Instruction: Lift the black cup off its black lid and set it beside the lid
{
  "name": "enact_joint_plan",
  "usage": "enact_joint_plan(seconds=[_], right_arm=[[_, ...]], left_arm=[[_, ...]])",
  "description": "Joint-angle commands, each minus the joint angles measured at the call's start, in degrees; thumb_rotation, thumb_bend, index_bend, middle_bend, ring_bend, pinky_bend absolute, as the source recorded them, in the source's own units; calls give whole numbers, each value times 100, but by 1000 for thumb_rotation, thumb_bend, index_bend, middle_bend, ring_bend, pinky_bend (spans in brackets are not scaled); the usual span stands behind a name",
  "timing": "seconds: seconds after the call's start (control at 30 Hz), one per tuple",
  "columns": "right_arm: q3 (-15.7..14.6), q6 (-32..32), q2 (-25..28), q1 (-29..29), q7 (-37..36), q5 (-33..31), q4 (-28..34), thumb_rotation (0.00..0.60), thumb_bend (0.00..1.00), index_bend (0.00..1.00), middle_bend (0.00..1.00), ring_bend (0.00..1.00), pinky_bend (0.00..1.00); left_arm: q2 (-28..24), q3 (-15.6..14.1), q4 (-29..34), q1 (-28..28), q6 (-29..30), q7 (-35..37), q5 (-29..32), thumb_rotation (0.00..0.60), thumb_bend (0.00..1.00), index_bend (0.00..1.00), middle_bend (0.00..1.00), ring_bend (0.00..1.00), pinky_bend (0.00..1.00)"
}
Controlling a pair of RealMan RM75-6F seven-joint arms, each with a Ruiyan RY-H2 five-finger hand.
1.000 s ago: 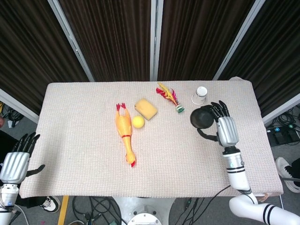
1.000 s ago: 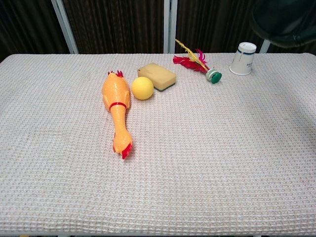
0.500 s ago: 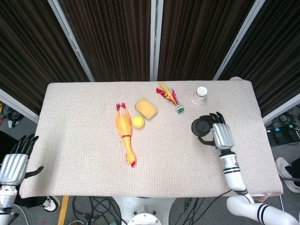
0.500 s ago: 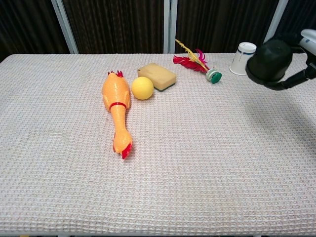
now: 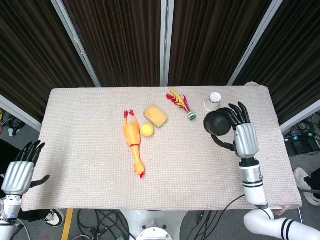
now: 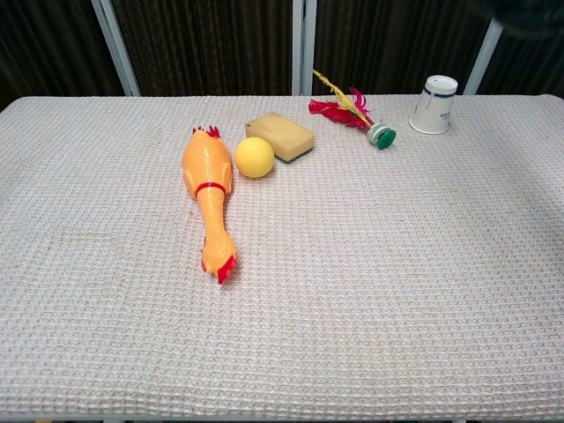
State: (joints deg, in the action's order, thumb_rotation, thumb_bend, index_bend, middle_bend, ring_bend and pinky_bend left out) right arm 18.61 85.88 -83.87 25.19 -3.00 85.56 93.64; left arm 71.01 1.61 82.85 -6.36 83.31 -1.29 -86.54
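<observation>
In the head view my right hand [image 5: 245, 137] grips the black cup [image 5: 216, 123] from its right side and holds it in the air over the right part of the table [image 5: 75, 150]. The fingers wrap the cup's far side and the thumb curls under it. No separate black lid shows on the cloth in either view. In the chest view only a dark blur [image 6: 527, 11] at the top right edge marks the cup. My left hand [image 5: 21, 172] hangs open off the table's front left corner, holding nothing.
A rubber chicken [image 5: 133, 141], a yellow ball [image 5: 147, 130] and a yellow sponge [image 5: 155, 115] lie mid-table. A red-feathered shuttlecock [image 5: 181, 103] and an upside-down white paper cup [image 5: 213, 101] sit near the back edge, just behind the raised cup.
Half a second ago the right hand had dipped the cup lower and nearer; now it has lifted it again, almost out of the chest view. The left hand has barely moved.
</observation>
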Motion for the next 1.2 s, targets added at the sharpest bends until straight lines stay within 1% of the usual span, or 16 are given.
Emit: enact_joint_plan(seconds=[0.03,0.13,0.17,0.3,0.4,0.47,0.57,0.67,0.7,0.8,0.87,0.93,0.97,1.03,1.17,1.2], right_arm=[[85,887,-2,-251,-270,579,-8,600,161,338,482,131,36],[-121,192,-292,-189,-339,-96,-683,600,160,338,484,131,35],[-200,-247,-410,-135,-294,-461,-990,600,161,338,485,131,35],[-341,-1701,-772,79,534,-1813,-1739,600,170,339,485,131,35],[-404,-2123,-952,203,831,-2133,-1978,600,180,340,485,131,35],[-378,-2076,-978,242,867,-2079,-1941,600,181,340,485,131,35],[-226,-1760,-866,263,690,-1790,-1611,600,178,340,485,131,36],[-49,-1098,-586,180,27,-1076,-1003,600,180,340,485,131,35],[19,-726,-485,110,-277,-743,-738,600,178,340,485,131,35],[108,133,-240,-70,-635,13,-116,600,175,342,485,132,35],[124,611,-166,-149,-762,480,52,600,171,343,485,132,35],[97,1005,-185,-215,-908,831,-60,600,168,343,485,132,36],[76,1038,-233,-241,-855,791,-235,600,166,342,485,132,36],[-4,776,-345,-308,-614,343,-509,600,165,342,486,132,36],[-13,-586,-601,-230,358,-1374,-1121,600,173,342,486,131,18],[-70,-1027,-683,-168,726,-1834,-1366,600,174,342,486,129,10]], left_arm=[[5,-2,-4,-2,-18,-1,19,600,133,41,32,0,203],[5,-14,-21,7,-26,20,32,600,133,41,32,0,204],[3,-22,-28,13,-24,32,30,600,133,41,32,0,203],[-4,-44,-46,31,-14,73,23,600,133,42,32,0,203],[-6,-59,-58,43,-21,92,32,600,133,41,32,0,204],[-6,-59,-64,35,-40,91,38,600,133,41,32,0,204],[-16,-64,-72,40,-19,111,19,600,132,41,32,0,203],[-6,-67,-102,50,28,133,-17,600,132,41,32,0,203],[0,-64,-110,49,33,142,-18,600,133,41,32,0,203],[13,-64,-127,46,24,147,-14,600,133,41,32,0,203],[22,-62,-136,45,29,158,-16,600,133,41,32,0,203],[35,-60,-150,44,37,176,-24,600,133,41,32,0,203],[42,-60,-156,38,35,182,-31,600,133,41,32,0,203],[52,-59,-160,28,28,189,-38,600,133,41,32,0,203],[55,-57,-155,24,16,181,-27,600,133,41,32,0,204],[47,-58,-151,31,15,182,-14,600,133,41,32,0,203]])
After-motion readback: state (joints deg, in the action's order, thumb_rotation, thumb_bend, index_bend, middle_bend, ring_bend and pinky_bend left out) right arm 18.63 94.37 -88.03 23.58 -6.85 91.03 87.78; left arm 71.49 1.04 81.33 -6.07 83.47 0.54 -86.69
